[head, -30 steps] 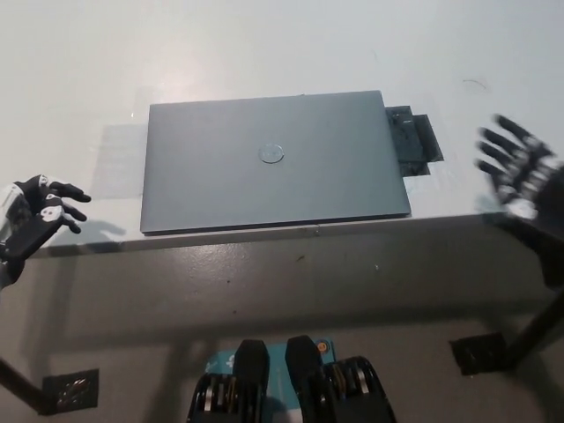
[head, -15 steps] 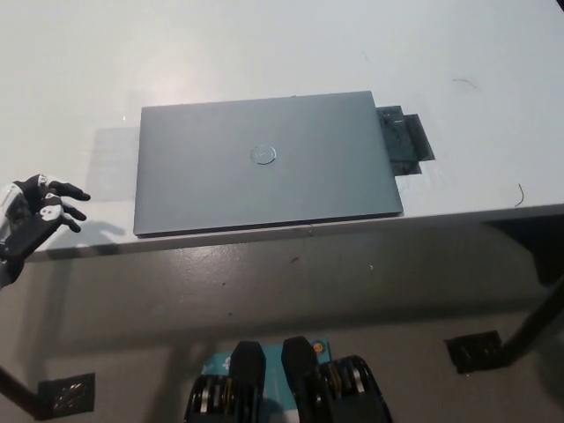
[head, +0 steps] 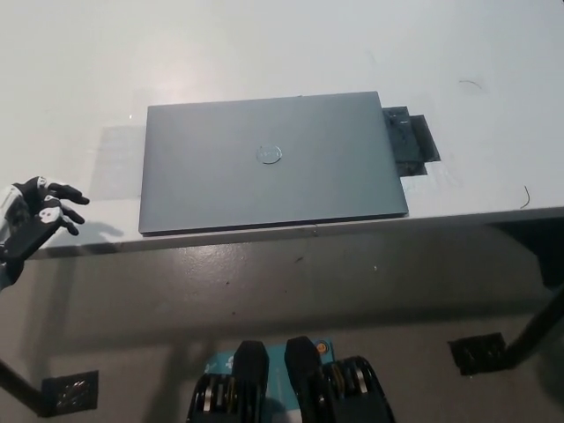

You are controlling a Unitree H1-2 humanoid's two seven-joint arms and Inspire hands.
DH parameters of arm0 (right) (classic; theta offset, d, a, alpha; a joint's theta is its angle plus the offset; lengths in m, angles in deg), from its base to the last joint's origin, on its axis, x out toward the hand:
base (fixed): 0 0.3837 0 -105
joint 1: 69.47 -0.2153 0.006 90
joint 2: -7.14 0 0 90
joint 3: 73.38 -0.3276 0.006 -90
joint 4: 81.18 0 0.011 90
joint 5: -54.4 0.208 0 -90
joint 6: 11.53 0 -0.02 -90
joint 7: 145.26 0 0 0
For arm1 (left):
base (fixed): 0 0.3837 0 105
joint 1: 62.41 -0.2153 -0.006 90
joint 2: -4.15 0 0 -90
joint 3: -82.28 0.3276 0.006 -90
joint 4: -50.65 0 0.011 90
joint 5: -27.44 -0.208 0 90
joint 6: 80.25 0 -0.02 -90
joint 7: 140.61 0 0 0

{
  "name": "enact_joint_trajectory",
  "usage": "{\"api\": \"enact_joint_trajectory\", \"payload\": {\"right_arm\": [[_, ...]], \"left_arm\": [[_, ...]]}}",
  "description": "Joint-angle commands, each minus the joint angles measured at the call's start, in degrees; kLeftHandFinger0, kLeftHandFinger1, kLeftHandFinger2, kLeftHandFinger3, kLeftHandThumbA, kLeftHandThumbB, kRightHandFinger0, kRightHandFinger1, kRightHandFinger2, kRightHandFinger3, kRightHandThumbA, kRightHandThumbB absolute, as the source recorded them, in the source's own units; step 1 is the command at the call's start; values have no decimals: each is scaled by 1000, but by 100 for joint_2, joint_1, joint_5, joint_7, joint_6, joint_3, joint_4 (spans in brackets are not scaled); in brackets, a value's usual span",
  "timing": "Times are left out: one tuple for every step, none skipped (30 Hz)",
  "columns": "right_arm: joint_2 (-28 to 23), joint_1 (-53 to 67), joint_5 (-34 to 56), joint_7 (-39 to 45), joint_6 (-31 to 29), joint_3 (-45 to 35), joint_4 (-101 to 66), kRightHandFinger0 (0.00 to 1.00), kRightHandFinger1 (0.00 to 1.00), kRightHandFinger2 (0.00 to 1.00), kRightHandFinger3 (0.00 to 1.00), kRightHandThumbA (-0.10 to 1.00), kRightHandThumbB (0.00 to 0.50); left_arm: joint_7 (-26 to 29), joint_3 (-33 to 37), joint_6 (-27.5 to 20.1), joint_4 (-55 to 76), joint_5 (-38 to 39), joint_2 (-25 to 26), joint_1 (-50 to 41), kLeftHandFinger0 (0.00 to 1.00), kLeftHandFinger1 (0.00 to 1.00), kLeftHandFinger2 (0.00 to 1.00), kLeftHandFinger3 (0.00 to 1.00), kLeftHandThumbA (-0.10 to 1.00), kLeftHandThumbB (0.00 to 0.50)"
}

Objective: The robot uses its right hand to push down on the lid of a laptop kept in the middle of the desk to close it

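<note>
Right hand is gone from the head view — a second ago it hung with fingers spread off the bench's right edge, half a second ago it was already out, and it is out now. Whole picture shifts a little between frames, so that is the camera; laptop has not moved on the bench.

Laptop point(head: 271, 164) lies shut, grey lid flat, round logo facing up, in the middle of the white bench point(head: 264, 53), its front edge close to the bench's near edge. Dark flat patch point(head: 411, 145) sticks out from under the laptop's right side — tape or a mat, hard to tell at this size. Thin dark scratch or thread point(head: 525, 197) sits near the bench's right front edge.

Left hand point(head: 33, 218) rests at the picture's lower left, just off the bench's left front corner, fingers point(head: 63, 191) apart and slightly curled, holding nothing, well apart from the laptop.
</note>
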Motion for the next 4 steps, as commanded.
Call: {"api": "enact_joint_trajectory", "payload": {"right_arm": [[-207, -161, 136, -23, -209, -17, -126, 1000, 1000, 944, 1000, 374, 264], [-222, -163, 88, -36, -235, -3, -124, 1000, 1000, 940, 1000, 375, 264], [-223, -175, 170, -30, -158, -26, -112, 1000, 1000, 941, 1000, 360, 257], [-223, -175, 170, -30, -158, -26, -112, 1000, 1000, 941, 1000, 360, 257]], "left_arm": [[-62, -18, -375, 41, 37, 120, 112, 374, 393, 488, 556, -100, 117], [-88, -1, -446, 35, 18, 133, 107, 376, 393, 490, 557, -100, 105], [-84, -4, -423, 44, 29, 128, 106, 383, 397, 493, 556, -100, 107], [-84, -4, -423, 44, 29, 128, 106, 383, 397, 493, 556, -100, 107]]}}
